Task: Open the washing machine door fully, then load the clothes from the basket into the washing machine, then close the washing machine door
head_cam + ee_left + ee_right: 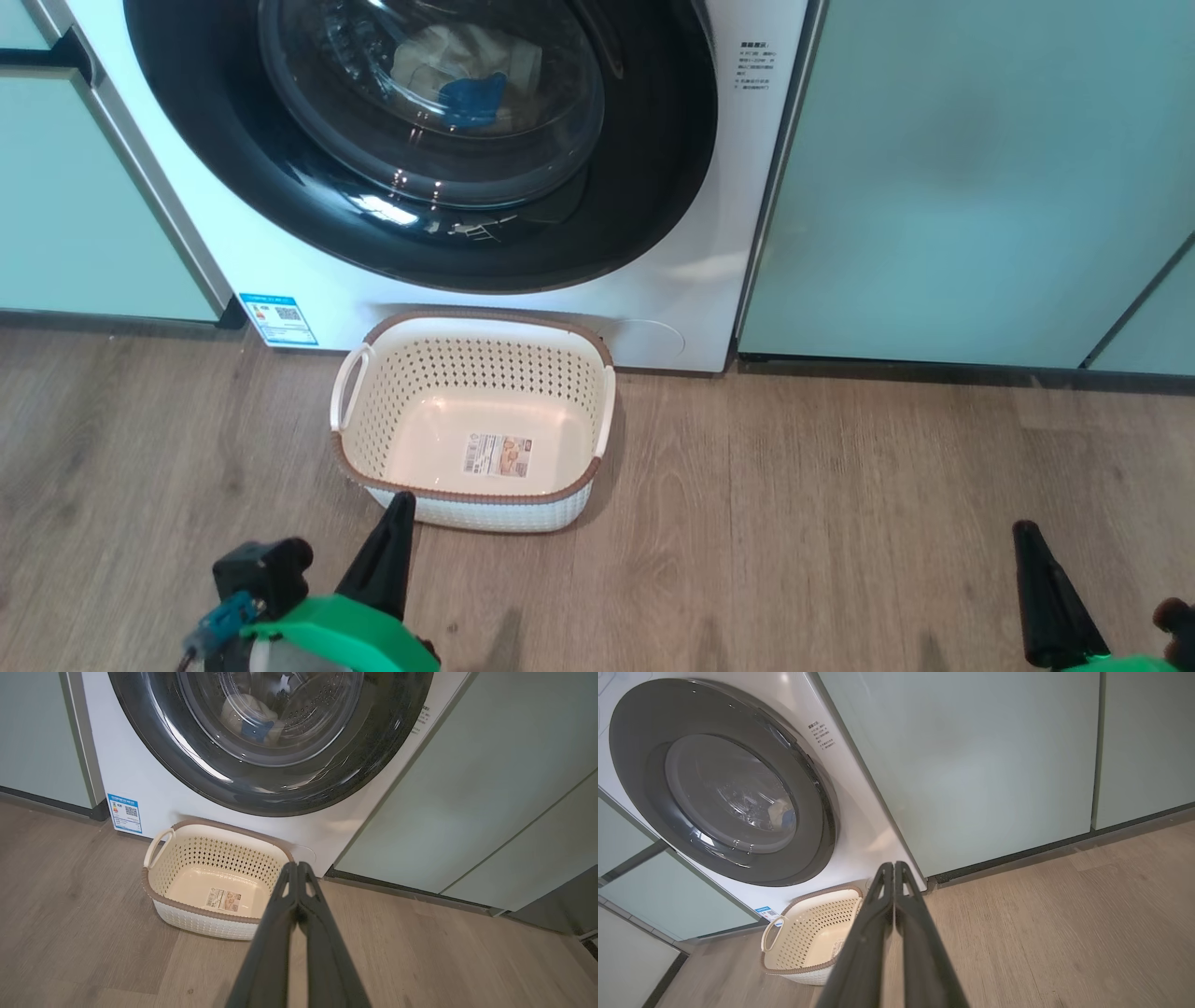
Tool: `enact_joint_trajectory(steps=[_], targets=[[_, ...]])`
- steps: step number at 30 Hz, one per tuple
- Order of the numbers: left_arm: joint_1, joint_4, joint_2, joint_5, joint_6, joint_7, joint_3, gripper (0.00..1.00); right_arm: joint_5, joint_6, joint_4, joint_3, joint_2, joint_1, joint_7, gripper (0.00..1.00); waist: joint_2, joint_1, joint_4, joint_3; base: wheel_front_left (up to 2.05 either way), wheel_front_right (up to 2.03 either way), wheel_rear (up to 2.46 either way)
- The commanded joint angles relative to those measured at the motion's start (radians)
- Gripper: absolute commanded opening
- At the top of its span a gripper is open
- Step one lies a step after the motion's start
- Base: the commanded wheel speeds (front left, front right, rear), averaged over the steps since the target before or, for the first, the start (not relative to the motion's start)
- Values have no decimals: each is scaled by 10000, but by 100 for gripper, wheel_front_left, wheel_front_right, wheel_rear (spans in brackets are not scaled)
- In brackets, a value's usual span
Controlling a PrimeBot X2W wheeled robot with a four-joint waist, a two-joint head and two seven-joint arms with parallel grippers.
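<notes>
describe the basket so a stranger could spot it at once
Start at the big white washing machine between pale green cabinets. On the wood floor just below its round black door sits the basket. Nothing else there is cream and perforated, with a brown rim, white handles and a label inside.

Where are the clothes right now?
In the head view, the clothes lie inside the washing machine, behind its closed door, above the empty basket.
</notes>
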Motion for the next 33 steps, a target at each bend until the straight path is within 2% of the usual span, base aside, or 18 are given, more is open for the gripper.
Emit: enact_joint_trajectory(steps=[1, 33], targets=[[-503, -218, 53, -319, -95, 71, 210, 0, 351, -7, -234, -6, -185, -447, 37, 0, 0, 0, 9, -5, 0, 0, 0], [-1029, 524, -47, -3785, -605, 607, 696, 0, 3900, -16, 371, -153, -317, -1152, 625, 0, 0, 0, 167, -87, 0, 0, 0]])
